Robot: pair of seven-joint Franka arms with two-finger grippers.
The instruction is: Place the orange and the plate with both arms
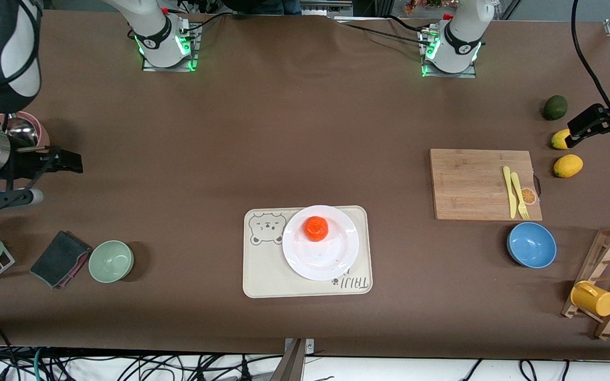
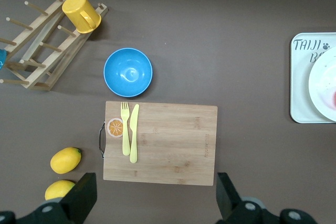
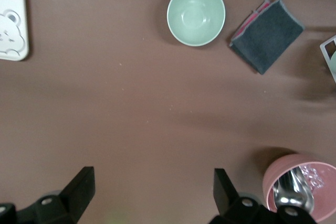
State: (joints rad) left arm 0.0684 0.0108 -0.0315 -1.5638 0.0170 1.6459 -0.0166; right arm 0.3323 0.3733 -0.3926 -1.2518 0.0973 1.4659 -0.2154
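Note:
The orange point(image 1: 316, 228) lies on the white plate point(image 1: 321, 259), which rests on the cream bear-printed tray point(image 1: 262, 275) in the middle of the table, near the front camera. An edge of the plate point(image 2: 323, 85) and of the tray point(image 2: 300, 93) shows in the left wrist view. My left gripper point(image 1: 604, 129) point(image 2: 157, 198) is open and empty, up over the table by the lemons at the left arm's end. My right gripper point(image 1: 53, 164) point(image 3: 152, 192) is open and empty, up over bare table at the right arm's end, beside a pink bowl point(image 3: 302, 190).
A wooden board point(image 1: 474, 182) with a yellow knife and fork point(image 1: 521, 196), a blue bowl point(image 1: 531, 244), two lemons point(image 1: 568, 165), a dark green fruit point(image 1: 555, 107) and a peg rack with a yellow mug point(image 1: 592, 298) stand at the left arm's end. A green bowl point(image 1: 111, 261) and grey cloth point(image 1: 60, 259) lie at the right arm's end.

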